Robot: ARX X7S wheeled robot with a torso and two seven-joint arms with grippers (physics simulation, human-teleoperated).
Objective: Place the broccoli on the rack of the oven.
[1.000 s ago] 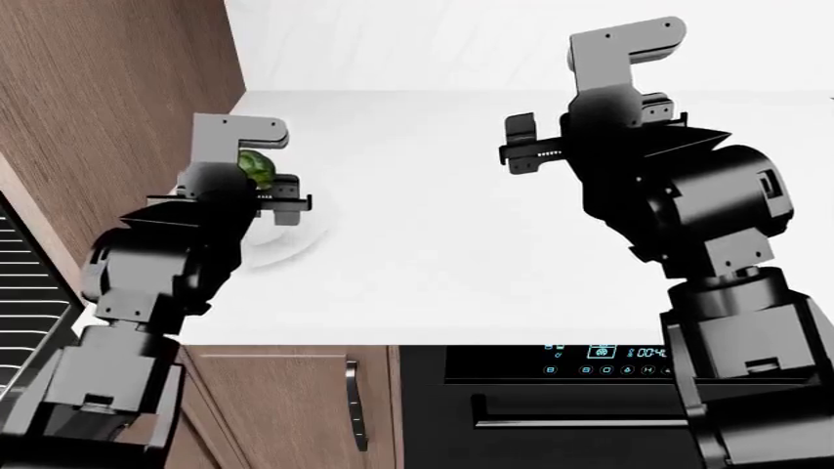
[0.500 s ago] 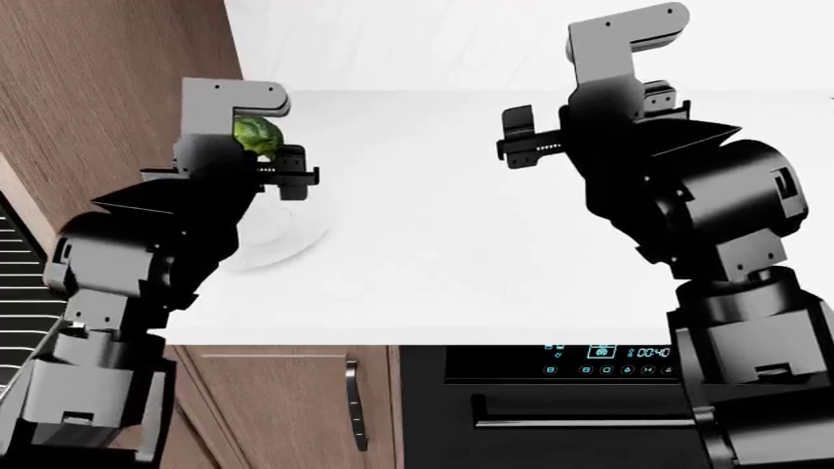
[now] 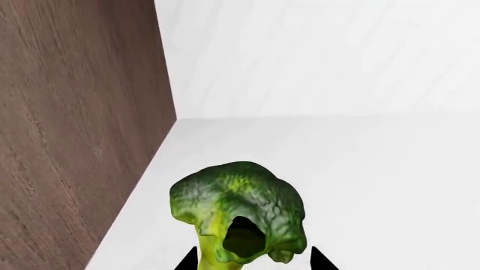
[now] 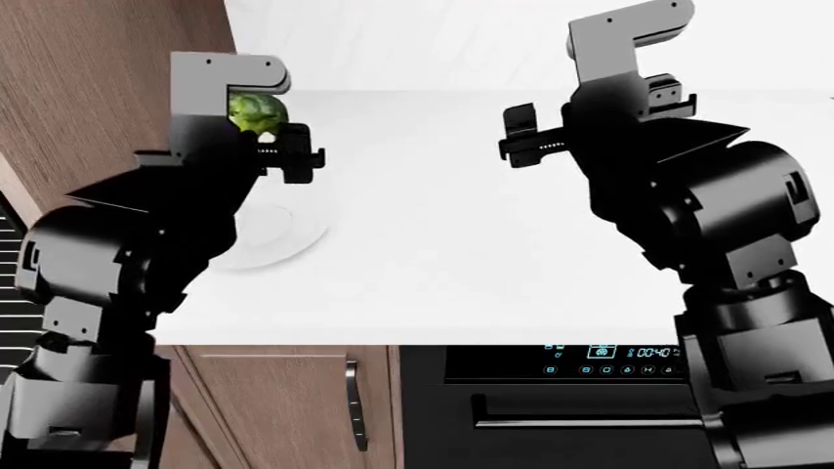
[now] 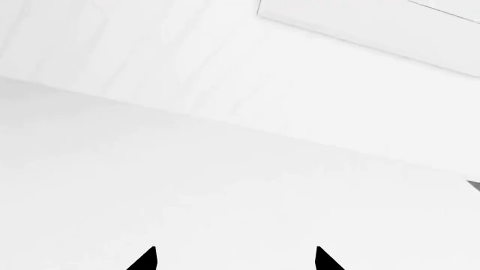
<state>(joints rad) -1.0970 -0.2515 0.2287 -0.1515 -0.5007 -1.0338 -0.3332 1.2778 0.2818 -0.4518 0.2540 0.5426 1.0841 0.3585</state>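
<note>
The broccoli (image 4: pixel 257 110) is a dark green floret on a yellow-green stem. My left gripper (image 4: pixel 268 132) is shut on it and holds it in the air above the white counter, close to the brown wood wall. In the left wrist view the broccoli (image 3: pixel 236 205) sits between the black fingertips (image 3: pixel 188 262), stem toward the gripper (image 3: pixel 253 262). My right gripper (image 4: pixel 519 139) is open and empty, raised over the middle of the counter; its view (image 5: pixel 234 260) shows only white counter and wall. A sliver of the rack's wire bars (image 4: pixel 8 262) shows at the far left edge. The oven cavity is out of view.
A white plate (image 4: pixel 268 234) lies on the counter (image 4: pixel 443 244) below my left gripper. The wood panel (image 4: pixel 104 88) rises at the left. Below the counter are a wood cabinet door (image 4: pixel 280 401) and a black oven with blue display (image 4: pixel 600 354).
My left gripper has risen with the broccoli, away from the plate. The right arm has barely moved.
</note>
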